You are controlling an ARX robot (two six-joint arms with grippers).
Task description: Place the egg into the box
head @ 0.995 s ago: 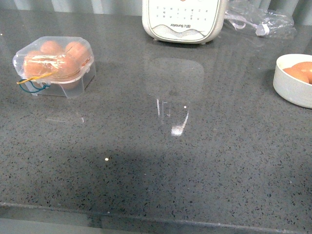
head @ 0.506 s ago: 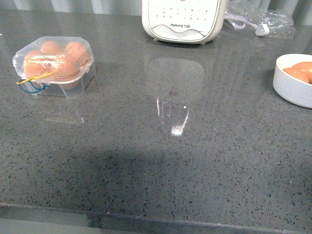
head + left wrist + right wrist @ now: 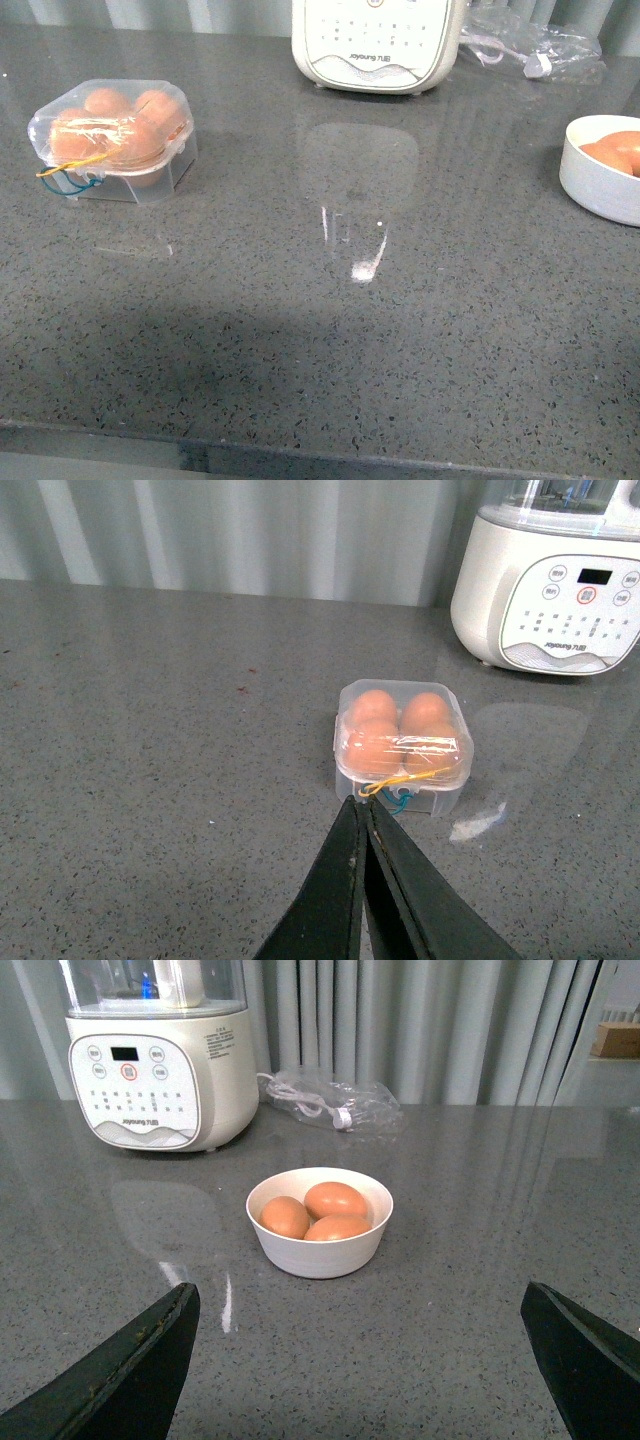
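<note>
My left tool point(image 3: 362, 815) is pressed together, empty, just short of the box point(image 3: 402, 745), whose lid lies over four eggs. My right tool point(image 3: 355, 1345) gapes before the bowl point(image 3: 320, 1250). Risk: no free cup, so another egg point(image 3: 335, 1200) could crack.

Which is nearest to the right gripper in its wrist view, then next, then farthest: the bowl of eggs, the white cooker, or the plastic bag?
1. Bowl of eggs, straight ahead of the open right gripper.
2. White cooker, behind, toward one side.
3. Plastic bag, farthest back by the curtain.
</note>
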